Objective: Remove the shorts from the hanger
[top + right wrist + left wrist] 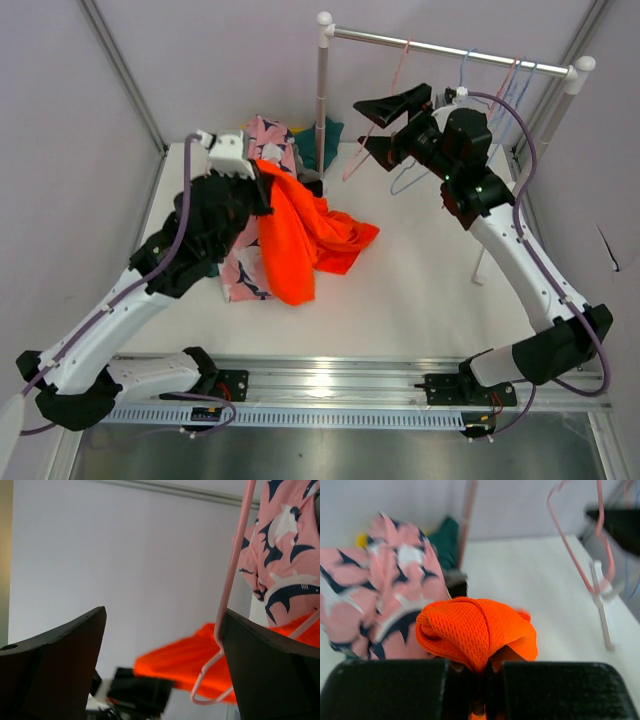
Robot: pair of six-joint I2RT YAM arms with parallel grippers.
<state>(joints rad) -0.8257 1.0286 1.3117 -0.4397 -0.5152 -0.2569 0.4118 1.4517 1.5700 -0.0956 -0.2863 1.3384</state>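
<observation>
My left gripper (265, 192) is shut on the bright orange shorts (312, 238), which hang from it onto the table; the left wrist view shows the orange mesh (475, 630) bunched in the closed jaws (482, 680). The pink shorts with navy pattern (268, 140) lie behind and under them (380, 580); the dark teal shorts (326, 140) lie by the rack post. Grey and black shorts are mostly hidden. My right gripper (360, 123) is open beside a bare pink hanger (372, 140); the wire (230, 580) rests against one finger (270, 665), jaws (162, 665) wide apart.
The clothes rack's rail (450, 48) crosses the back right, with its post (322, 90) at the pile. Several more bare hangers (515, 85) hang near the rail's right end. The left wall (110, 60) stands close to my left arm.
</observation>
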